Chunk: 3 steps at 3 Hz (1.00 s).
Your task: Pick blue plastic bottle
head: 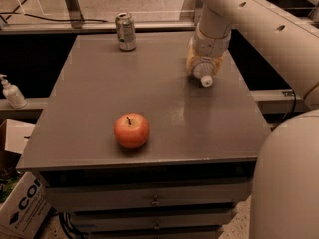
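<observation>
The blue plastic bottle [206, 77] lies at the right back of the grey table [94, 88], its white cap pointing toward me. Most of its body is hidden by my gripper [203, 66], which comes down on it from above on the white arm. The fingers are drawn in tight against the bottle's sides. The bottle sits at or just above the table top; I cannot tell which.
A red apple [131, 130] sits front and centre on the table. A dented metal can [125, 31] stands at the back edge. A white pump dispenser [11, 91] stands on a ledge at left. A cardboard box [20, 208] sits on the floor lower left. My white body fills the lower right.
</observation>
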### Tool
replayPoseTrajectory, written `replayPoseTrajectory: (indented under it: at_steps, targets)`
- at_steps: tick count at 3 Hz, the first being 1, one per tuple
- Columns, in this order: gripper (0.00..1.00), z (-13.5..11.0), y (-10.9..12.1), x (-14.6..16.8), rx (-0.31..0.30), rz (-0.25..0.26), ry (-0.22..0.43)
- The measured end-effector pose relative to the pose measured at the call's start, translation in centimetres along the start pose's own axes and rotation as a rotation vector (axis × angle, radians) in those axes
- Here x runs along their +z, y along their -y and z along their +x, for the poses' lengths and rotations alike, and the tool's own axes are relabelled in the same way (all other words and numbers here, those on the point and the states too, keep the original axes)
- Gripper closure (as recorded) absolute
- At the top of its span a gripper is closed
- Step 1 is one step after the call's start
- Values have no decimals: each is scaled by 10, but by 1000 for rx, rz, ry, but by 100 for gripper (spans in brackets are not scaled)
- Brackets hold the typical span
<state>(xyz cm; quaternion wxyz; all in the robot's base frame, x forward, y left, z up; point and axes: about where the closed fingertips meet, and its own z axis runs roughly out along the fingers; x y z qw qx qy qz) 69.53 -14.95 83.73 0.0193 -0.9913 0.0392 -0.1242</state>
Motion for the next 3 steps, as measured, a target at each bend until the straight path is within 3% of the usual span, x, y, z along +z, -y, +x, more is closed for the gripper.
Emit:
replayPoseTrajectory:
  at_steps: [1, 2, 3]
  targets:
    - [100, -14, 44, -40, -127, 68, -60]
    - [100, -30, 77, -81, -212, 148, -110]
    - [100, -30, 77, -81, -212, 148, -110]
